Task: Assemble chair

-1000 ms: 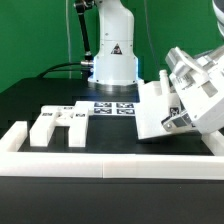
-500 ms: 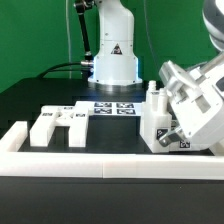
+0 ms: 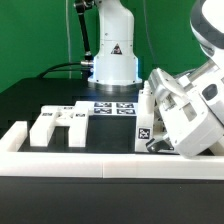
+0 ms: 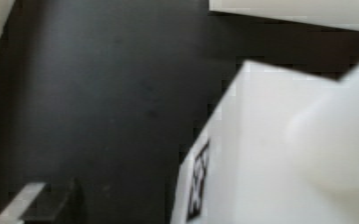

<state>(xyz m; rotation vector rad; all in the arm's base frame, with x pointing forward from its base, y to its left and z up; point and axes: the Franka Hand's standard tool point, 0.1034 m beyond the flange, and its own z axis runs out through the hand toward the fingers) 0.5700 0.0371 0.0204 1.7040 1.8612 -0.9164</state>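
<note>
A large white chair part [image 3: 147, 122] with black-and-white tags stands upright on the black table at the exterior view's right, its lower corner near the front rail. My gripper [image 3: 173, 118] is up against it from the right with jaws spread wide, and the white hand covers much of the part. In the wrist view the same part [image 4: 300, 150] fills the right side of the frame as a blurred white surface with one tag [image 4: 201, 182] on its edge. Several smaller white chair parts [image 3: 60, 125] lie together at the exterior view's left.
The marker board [image 3: 112, 108] lies flat in front of the arm's white base [image 3: 112, 55]. A long white border rail [image 3: 100, 161] runs along the table's front edge, with a short piece [image 3: 14, 136] at the left corner. A green wall stands behind.
The gripper has turned and shifted with the large part: the part swung from leaning one way to upright, and its tagged edge now faces the camera.
</note>
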